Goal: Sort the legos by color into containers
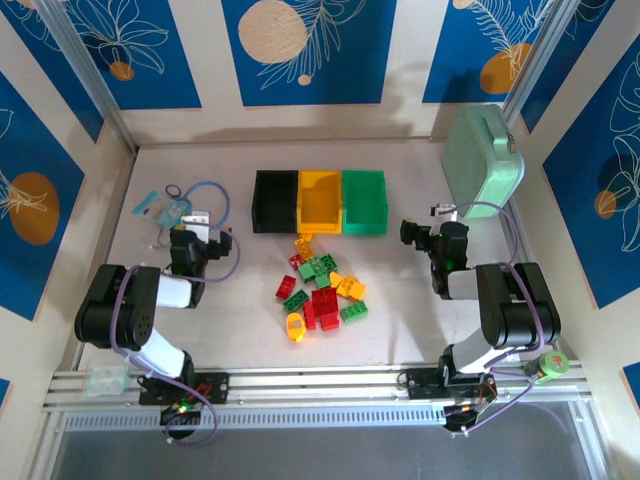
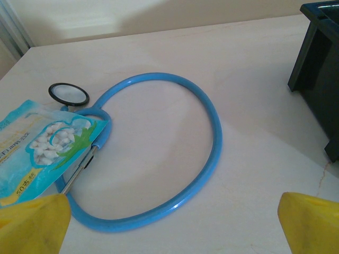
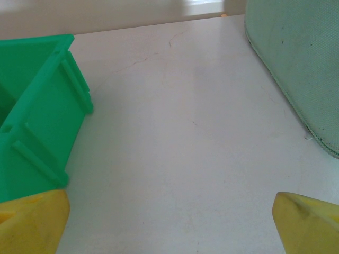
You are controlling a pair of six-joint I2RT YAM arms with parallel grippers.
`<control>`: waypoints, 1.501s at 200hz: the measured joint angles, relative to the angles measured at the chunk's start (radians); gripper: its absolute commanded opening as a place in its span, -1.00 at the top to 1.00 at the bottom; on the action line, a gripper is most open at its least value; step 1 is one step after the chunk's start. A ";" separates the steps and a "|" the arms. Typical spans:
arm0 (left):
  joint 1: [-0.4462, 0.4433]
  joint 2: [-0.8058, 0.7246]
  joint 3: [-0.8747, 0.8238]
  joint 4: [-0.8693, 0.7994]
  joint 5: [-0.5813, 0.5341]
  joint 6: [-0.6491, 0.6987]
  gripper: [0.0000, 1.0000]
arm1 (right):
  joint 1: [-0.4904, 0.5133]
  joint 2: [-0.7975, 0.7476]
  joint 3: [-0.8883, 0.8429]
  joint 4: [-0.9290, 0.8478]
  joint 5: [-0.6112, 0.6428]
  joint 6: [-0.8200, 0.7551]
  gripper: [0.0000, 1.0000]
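Observation:
The legos (image 1: pixel 320 290) lie in a loose heap of red, green and yellow bricks at the table's middle. Just behind them stand the three containers in a row: black (image 1: pixel 274 200), yellow (image 1: pixel 320 200) and green (image 1: pixel 364 200). My left gripper (image 1: pixel 200 235) is left of the heap, open, with its yellow fingertips (image 2: pixel 32 222) wide apart over bare table and the black container (image 2: pixel 318 79) at its right. My right gripper (image 1: pixel 437 222) is right of the heap, also open and holding nothing, with the green container (image 3: pixel 32 116) on its left.
A blue stethoscope tube (image 2: pixel 212 143) loops on the table ahead of the left gripper, beside a blue snack packet (image 2: pixel 42 143). A large pale mint case (image 3: pixel 302 63) stands at the back right (image 1: pixel 484 165). Walls close in the table on three sides.

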 measured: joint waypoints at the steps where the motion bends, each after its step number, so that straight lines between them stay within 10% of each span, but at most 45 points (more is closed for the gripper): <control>1: 0.000 0.000 0.000 0.000 0.000 0.000 -1.00 | 0.000 0.000 0.000 0.000 0.000 0.000 -0.98; 112: -0.005 -0.008 0.001 -0.014 -0.004 0.002 -1.00 | 0.010 -0.010 0.001 -0.015 0.002 -0.004 -0.98; 157: -0.119 -0.274 0.222 -0.467 -0.128 -0.013 -1.00 | 0.106 -0.241 0.244 -0.443 0.009 0.003 -0.98; 203: -0.167 -0.522 0.330 -0.721 -0.105 -0.194 -1.00 | 0.010 -0.343 0.462 -0.823 -0.141 0.336 -0.98; 300: -0.564 -0.462 0.333 -1.218 -0.060 -0.459 -0.80 | 0.322 -0.348 0.523 -1.250 -0.148 0.330 -0.80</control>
